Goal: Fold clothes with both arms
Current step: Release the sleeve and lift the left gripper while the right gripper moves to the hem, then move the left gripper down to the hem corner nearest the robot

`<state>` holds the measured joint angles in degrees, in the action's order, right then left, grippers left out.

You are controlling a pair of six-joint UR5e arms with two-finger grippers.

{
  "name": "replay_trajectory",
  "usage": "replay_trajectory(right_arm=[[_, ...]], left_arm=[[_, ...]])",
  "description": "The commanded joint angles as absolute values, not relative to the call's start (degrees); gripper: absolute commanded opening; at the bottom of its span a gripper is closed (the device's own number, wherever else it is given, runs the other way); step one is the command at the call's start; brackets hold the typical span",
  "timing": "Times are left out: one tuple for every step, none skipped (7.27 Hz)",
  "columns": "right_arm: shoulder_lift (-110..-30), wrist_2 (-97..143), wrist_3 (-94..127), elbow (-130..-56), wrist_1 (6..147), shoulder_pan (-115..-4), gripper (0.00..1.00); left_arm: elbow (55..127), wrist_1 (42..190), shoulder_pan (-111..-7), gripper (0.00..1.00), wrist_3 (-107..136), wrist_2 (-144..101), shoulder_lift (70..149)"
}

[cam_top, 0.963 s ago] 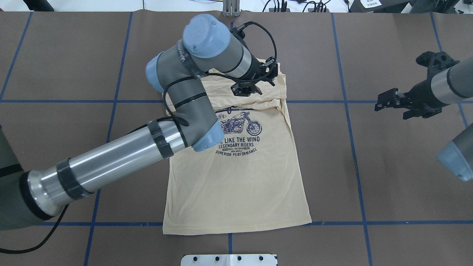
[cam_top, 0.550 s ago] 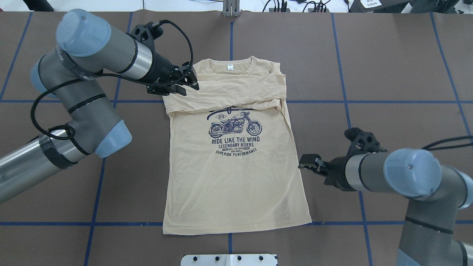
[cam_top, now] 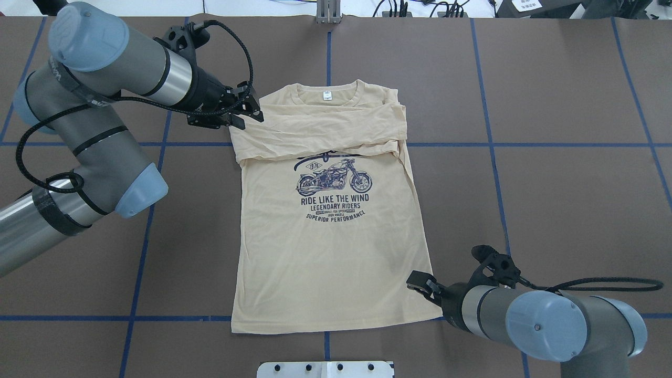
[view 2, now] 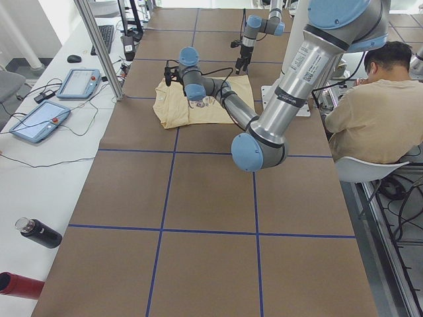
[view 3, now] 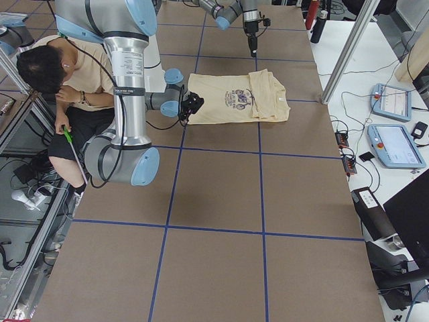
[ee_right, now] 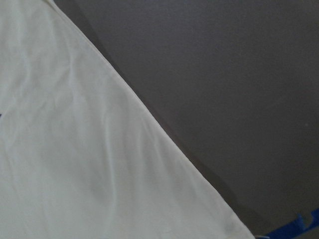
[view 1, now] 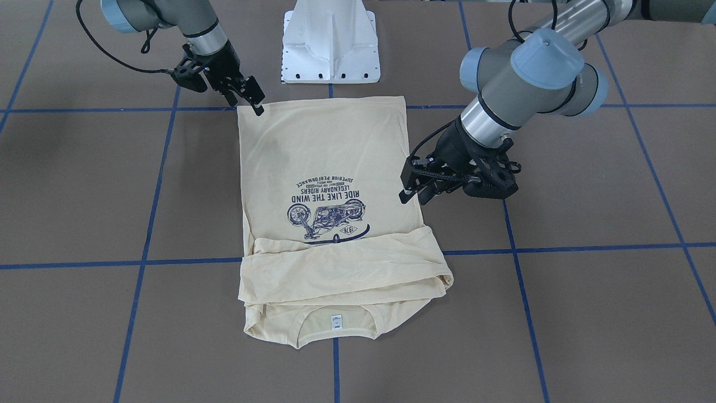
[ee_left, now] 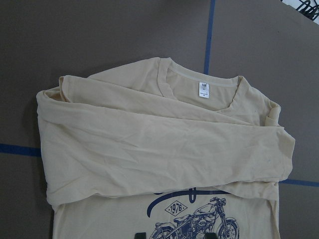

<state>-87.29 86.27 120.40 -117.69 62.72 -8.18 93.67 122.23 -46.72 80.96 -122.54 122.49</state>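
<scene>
The clothes are one cream shirt [cam_top: 331,252] with a navy motorcycle print. It lies flat on the brown table, both sleeves folded across the chest below the white neck label [cam_top: 327,95]. My left gripper [cam_top: 245,113] hovers open at the shirt's left shoulder, holding nothing; the left wrist view looks down on the folded sleeves [ee_left: 164,139]. My right gripper [cam_top: 420,281] is low at the hem's right corner and looks open and empty. In the front-facing view the right gripper [view 1: 254,99] is over that hem corner and the left gripper [view 1: 411,183] is beside the shirt's side edge.
The white pedestal base [view 1: 331,42] stands just behind the hem. A seated person [view 2: 370,112] is beside the robot. Tablets [view 3: 392,100] and a dark bottle [view 2: 38,232] lie along the far table side. Blue tape lines [cam_top: 493,144] grid the brown surface.
My left arm swung off the shirt's chest to its left shoulder. My right arm came in from the far right and dropped to the hem's right corner. The shirt has not moved.
</scene>
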Motion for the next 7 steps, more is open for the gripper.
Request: replay_trajectory(right_arm=[[-89.02,85.78,122.16,-117.68,62.93,-6.24,0.98],[-89.21,85.69,122.95,-117.60,62.93,-6.15,0.97],[-89.21,85.69,122.96,-117.60,62.93,-6.15,0.94],[-89.12,85.78,123.05,-117.60,63.02,-6.07,0.84],[-89.21,85.78,123.05,-117.42,63.02,-6.06,0.82],[-89.12,85.78,122.96,-117.33,63.45,-6.06,0.82],[-88.86,85.87,123.05,-117.68,64.94,-6.06,0.82]], left_arm=[[93.69,122.26,-46.76,0.50,81.30,-122.52,122.43],[93.60,122.26,-46.67,0.50,81.30,-122.52,122.43],[93.60,122.26,-46.67,0.50,81.30,-122.52,122.43],[93.52,122.26,-46.67,0.50,81.30,-122.35,122.34],[93.52,122.26,-46.67,0.50,81.30,-122.34,122.34],[93.52,122.26,-46.67,0.50,81.39,-122.26,122.34],[93.52,122.26,-46.67,0.50,81.39,-122.26,122.34]])
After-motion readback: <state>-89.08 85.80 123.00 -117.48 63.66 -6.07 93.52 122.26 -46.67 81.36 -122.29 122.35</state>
